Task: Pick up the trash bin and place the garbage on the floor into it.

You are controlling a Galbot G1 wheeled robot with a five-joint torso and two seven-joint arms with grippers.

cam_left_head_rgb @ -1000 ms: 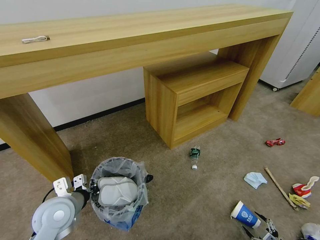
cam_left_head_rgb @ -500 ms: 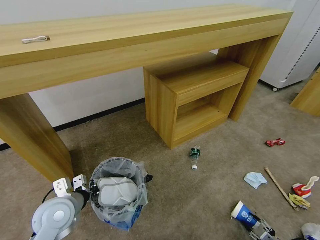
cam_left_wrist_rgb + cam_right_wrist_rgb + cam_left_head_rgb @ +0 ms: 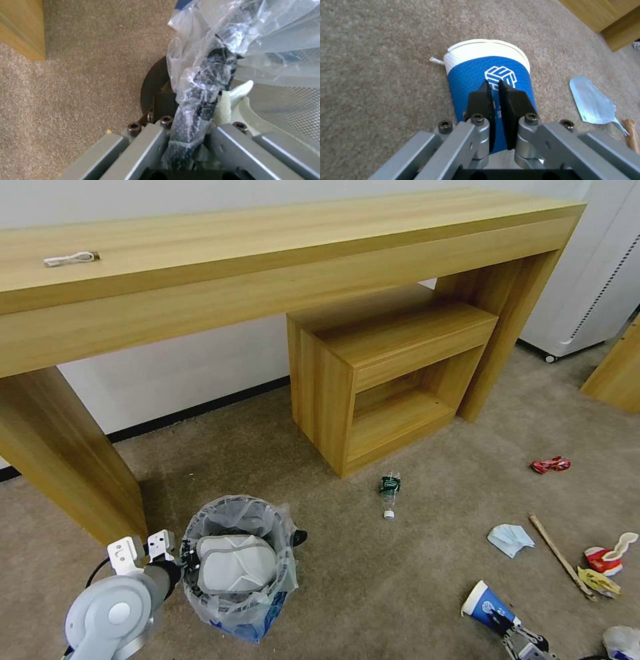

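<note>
The trash bin [image 3: 250, 607], a dark wire bin with a clear bag, stands on the beige floor [image 3: 373, 580] with a white slipper [image 3: 233, 563] inside. My left gripper [image 3: 185, 567] is shut on the bin's left rim. In the left wrist view the bag-wrapped rim [image 3: 206, 82] runs between the left gripper's [image 3: 186, 142] fingers. The blue-white paper cup [image 3: 485, 601] lies on its side at the lower right. My right gripper [image 3: 519, 636] grips its base end. In the right wrist view the right gripper [image 3: 493, 85] is pinched shut on the cup's [image 3: 486, 62] blue side.
More garbage lies about: a crushed bottle [image 3: 389, 492], a red wrapper [image 3: 551, 465], a face mask [image 3: 510, 539], a wooden stick [image 3: 560, 557] and a red cup [image 3: 603, 559]. A desk leg [image 3: 73, 460] stands by the bin. A low wooden cabinet [image 3: 387, 373] sits under the desk.
My right gripper stood open around the cup's base one second ago and has since closed on it. The left gripper and the bin have stayed where they were.
</note>
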